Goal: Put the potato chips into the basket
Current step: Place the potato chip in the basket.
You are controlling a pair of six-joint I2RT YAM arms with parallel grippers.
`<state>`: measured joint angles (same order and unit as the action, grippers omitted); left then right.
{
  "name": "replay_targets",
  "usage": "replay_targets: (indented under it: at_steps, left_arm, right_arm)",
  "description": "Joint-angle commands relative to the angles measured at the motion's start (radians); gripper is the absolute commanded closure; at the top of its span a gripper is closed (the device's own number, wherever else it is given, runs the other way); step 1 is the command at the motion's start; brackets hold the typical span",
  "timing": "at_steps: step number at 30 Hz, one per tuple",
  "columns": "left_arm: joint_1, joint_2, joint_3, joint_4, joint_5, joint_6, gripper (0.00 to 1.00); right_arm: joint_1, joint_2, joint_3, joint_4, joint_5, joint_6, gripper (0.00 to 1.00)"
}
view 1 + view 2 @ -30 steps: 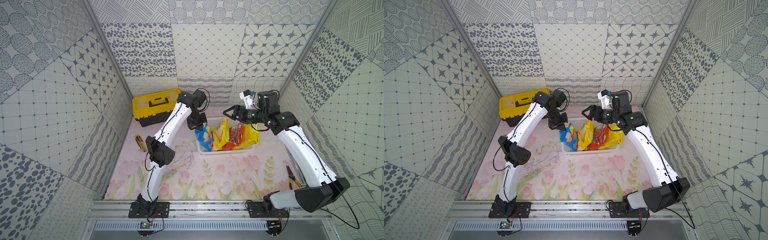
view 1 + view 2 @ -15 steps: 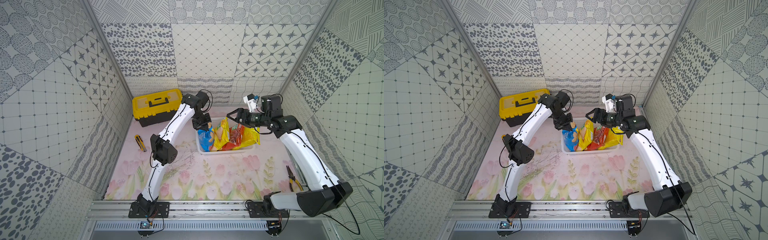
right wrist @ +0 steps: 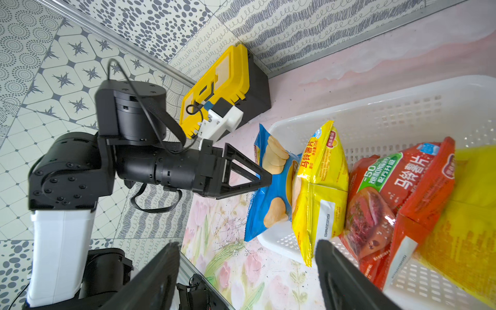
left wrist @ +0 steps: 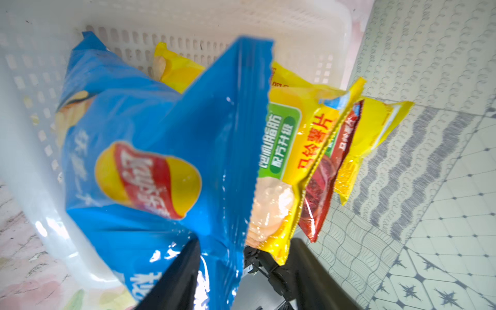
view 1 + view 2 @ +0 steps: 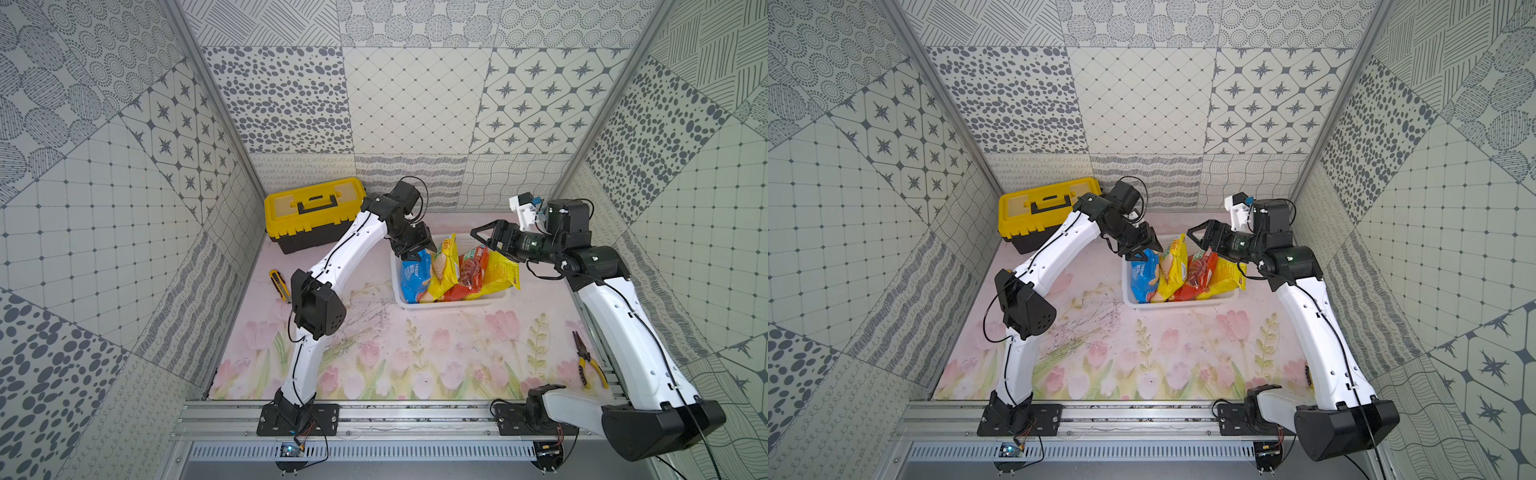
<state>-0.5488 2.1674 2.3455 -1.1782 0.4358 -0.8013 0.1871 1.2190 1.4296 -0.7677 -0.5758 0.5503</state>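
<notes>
The blue bag (image 4: 150, 128) (blurred) is cropped in the left wrist view.

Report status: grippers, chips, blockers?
Left gripper jaws open around blue bag's top edge. Right gripper open, empty. All four chip bags in basket. No obstruction seen.

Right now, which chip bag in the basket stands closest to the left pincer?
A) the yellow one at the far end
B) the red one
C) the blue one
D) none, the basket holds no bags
C: the blue bag stands at the end of the basket, directly under the left pincer, whose jaws are apart around its top edge.
</notes>
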Motion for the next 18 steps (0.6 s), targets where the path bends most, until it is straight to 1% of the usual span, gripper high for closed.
replay_targets:
  at_steps: [1, 7, 8, 9, 14, 16, 18]
  left_arm:
    - [-0.013, -0.086, -0.047, 0.089, -0.027, 0.032, 0.22]
    - [-0.013, -0.190, -0.119, 0.072, -0.081, 0.081, 0.14]
    - [-0.013, -0.211, -0.133, 0.074, -0.091, 0.088, 0.02]
    - [-0.012, -0.230, -0.143, 0.077, -0.099, 0.094, 0.01]
    - [-0.012, -0.327, -0.165, 0.091, -0.145, 0.137, 0.01]
    - [-0.011, -0.380, -0.201, 0.126, -0.154, 0.157, 0.00]
    - [-0.008, -0.438, -0.250, 0.166, -0.188, 0.178, 0.00]
  right_arm:
    - [-0.004, -0.018, -0.015, 0.018, 0.004, -0.005, 0.15]
    - [-0.004, -0.023, -0.031, 0.019, 0.031, -0.005, 0.08]
    - [-0.005, -0.023, -0.029, 0.019, 0.030, -0.008, 0.06]
    - [-0.005, -0.022, -0.029, 0.021, 0.030, -0.010, 0.04]
    - [-0.009, -0.025, -0.022, 0.035, 0.052, -0.021, 0.03]
    - [-0.013, -0.034, -0.026, 0.042, 0.081, -0.017, 0.03]
    - [-0.017, -0.044, -0.028, 0.054, 0.103, -0.016, 0.03]
